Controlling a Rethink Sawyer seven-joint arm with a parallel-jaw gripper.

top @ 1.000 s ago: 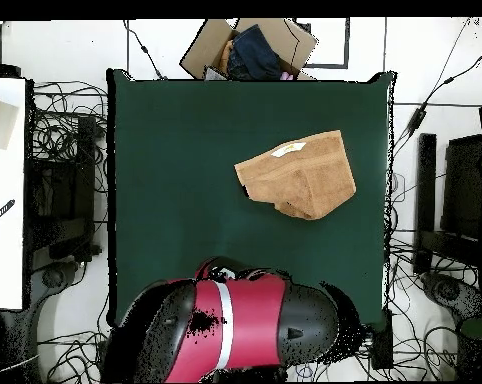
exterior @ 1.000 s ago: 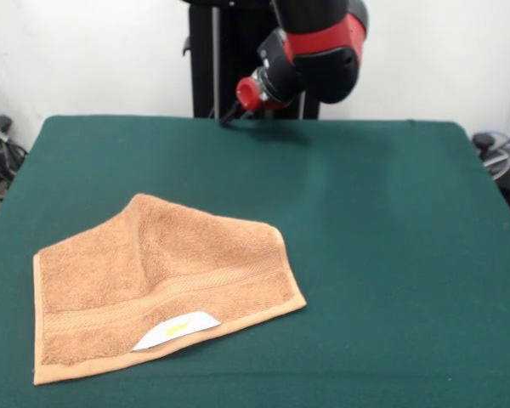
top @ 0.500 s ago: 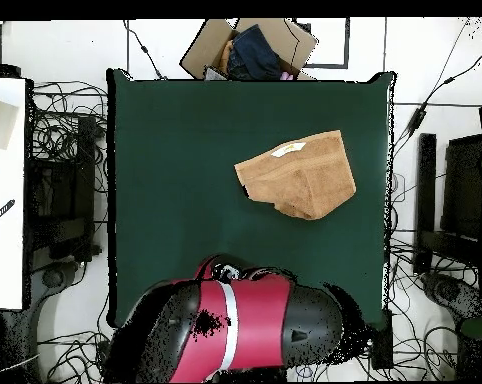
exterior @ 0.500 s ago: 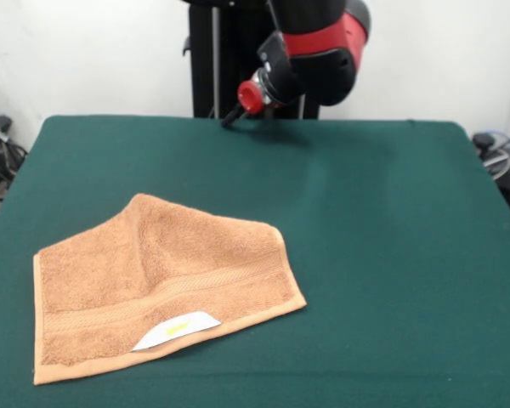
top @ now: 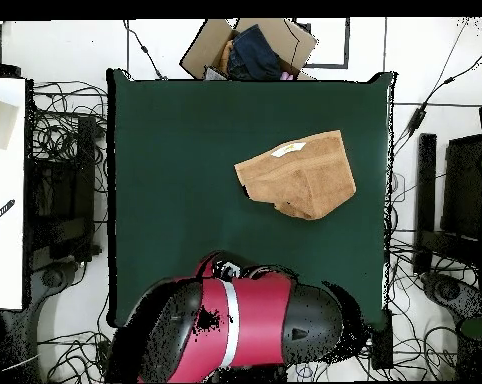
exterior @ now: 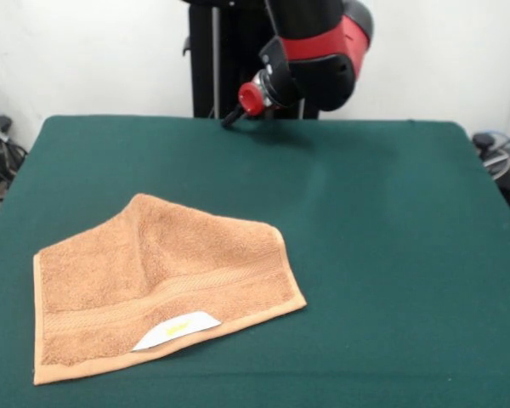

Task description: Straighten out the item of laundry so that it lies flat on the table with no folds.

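Note:
The item of laundry (exterior: pixel 161 285) is an orange-tan towel lying on the near left part of the green table (exterior: pixel 374 212). Its far side is folded over into a raised, pointed hump, and a woven band and a white label (exterior: pixel 177 330) run along its near edge. From overhead the towel (top: pixel 300 175) sits right of the table's (top: pixel 175 150) middle, with the label (top: pixel 288 150) on its upper edge. My gripper (exterior: pixel 231 116) hangs low over the table's far edge, well away from the towel and touching nothing. The red and black arm (top: pixel 230 330) hides it from above.
A cardboard box (top: pixel 250 48) holding dark cloth stands just beyond the table's top edge in the overhead view. Cables lie on the floor all round, and a white surface (top: pixel 3 190) is at the left. The black pedestal (exterior: pixel 229 59) rises behind the table.
The arm's upper body has shifted slightly in the front view, and the red end piece has hardly moved. The towel has not moved.

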